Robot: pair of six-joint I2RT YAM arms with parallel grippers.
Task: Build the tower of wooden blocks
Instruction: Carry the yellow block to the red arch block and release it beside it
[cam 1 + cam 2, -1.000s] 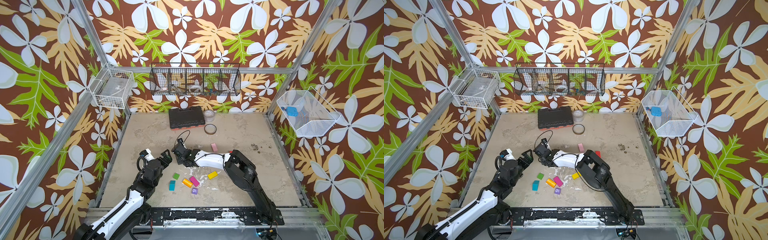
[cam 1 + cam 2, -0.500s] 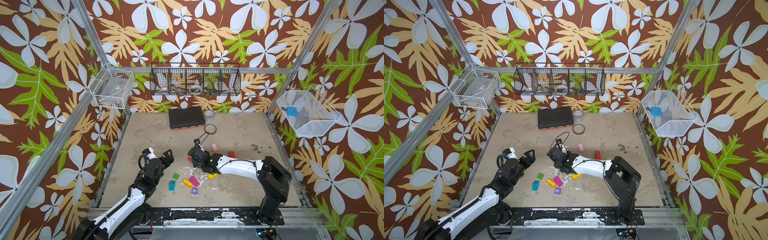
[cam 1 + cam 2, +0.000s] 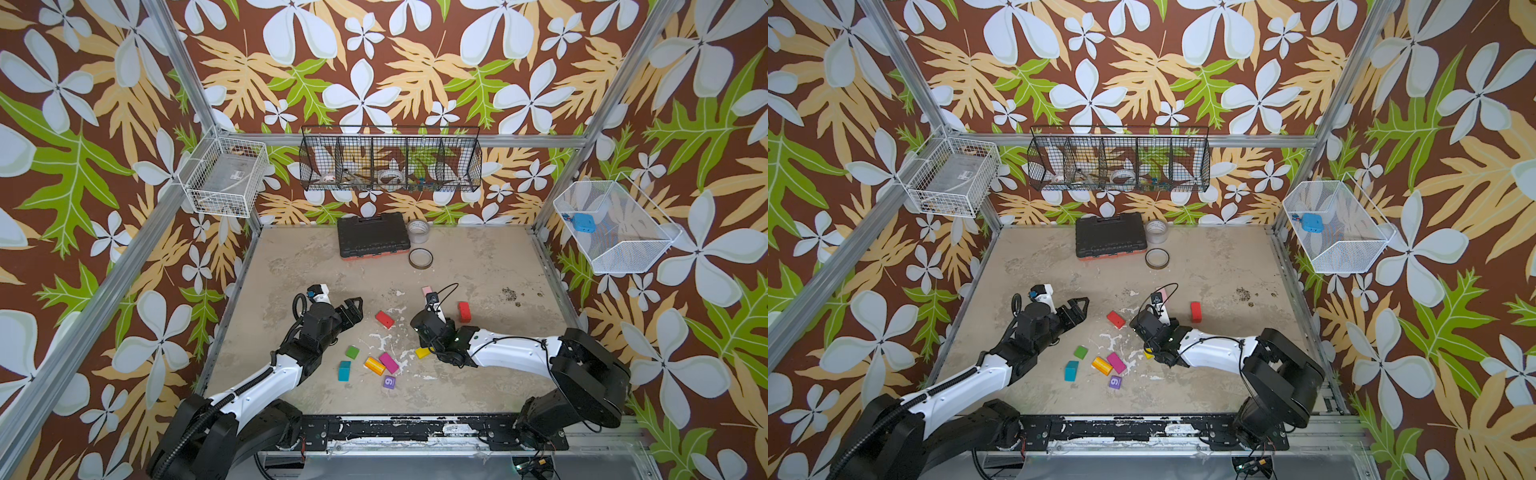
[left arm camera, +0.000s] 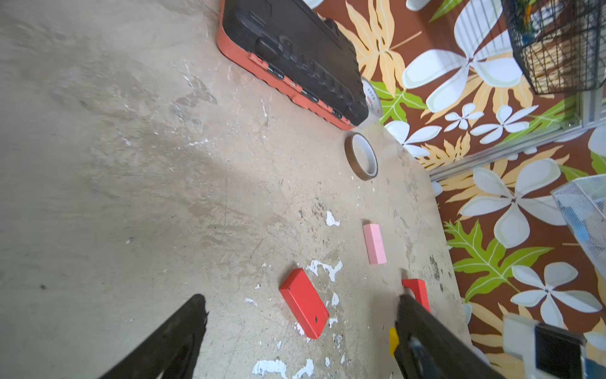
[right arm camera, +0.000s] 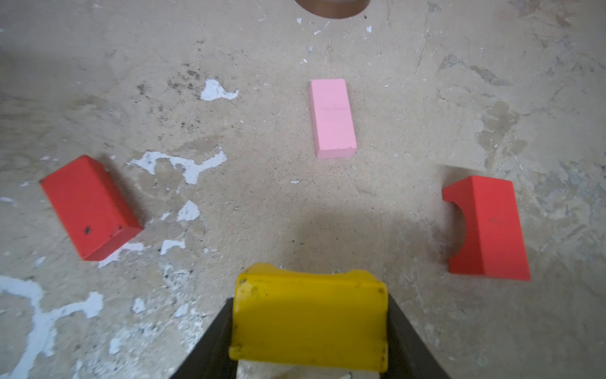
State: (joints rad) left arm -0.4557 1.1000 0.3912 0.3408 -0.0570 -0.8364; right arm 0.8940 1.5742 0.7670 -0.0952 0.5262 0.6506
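Observation:
My right gripper [image 5: 310, 298] is shut on a yellow block [image 5: 308, 325], its fingers flush against both sides; in a top view the yellow block [image 3: 422, 353] sits low under that wrist. Ahead of it lie a pink block [image 5: 333, 118], a flat red block [image 5: 88, 206] and a red arch block [image 5: 488, 229]. My left gripper [image 3: 358, 309] hangs open just left of the flat red block [image 3: 384, 319]. Green [image 3: 352, 352], teal [image 3: 344, 370], orange [image 3: 374, 365] and magenta [image 3: 388, 362] blocks and a purple digit cube [image 3: 389, 382] lie singly near the front. No tower stands yet.
A black tool case [image 3: 371, 235] and two tape rolls [image 3: 420, 258] [image 3: 417, 230] sit at the back of the table. Wire baskets hang on the left [image 3: 226, 183], back [image 3: 390, 160] and right [image 3: 615, 228] walls. White paint flecks mark the table's middle.
My right arm swung from the left-middle, beside the flat red block, rightward onto the yellow block, which stayed where it lay. The left gripper edged right toward the flat red block.

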